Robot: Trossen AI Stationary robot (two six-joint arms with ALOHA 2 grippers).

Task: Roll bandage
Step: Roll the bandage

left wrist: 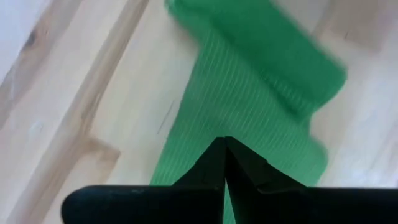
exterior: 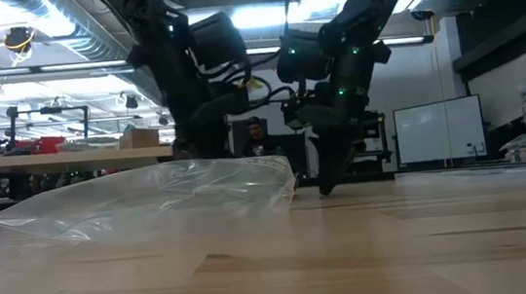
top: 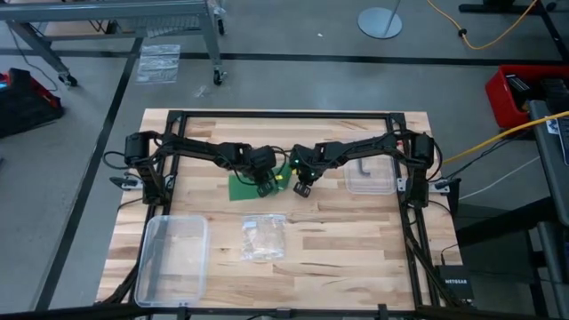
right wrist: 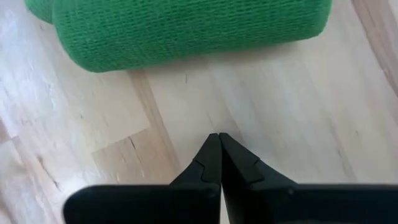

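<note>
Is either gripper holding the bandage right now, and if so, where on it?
Neither. The right gripper is shut with bare table under its tips, short of the bandage. The left gripper is shut over the flat strip, nothing between its fingers.

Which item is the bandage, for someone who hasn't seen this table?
Start at the wooden table and go to its middle, where the two grippers nearly meet. The bandage lies under them, a flat strip ending in a roll. It's bright green fabric; its neighbours are clear plastic.

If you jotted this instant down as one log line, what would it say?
bandage: part rolled, flat tail on table | left tool: shut, over tail | right tool: shut, empty, beside roll | plastic bag: untouched
</note>
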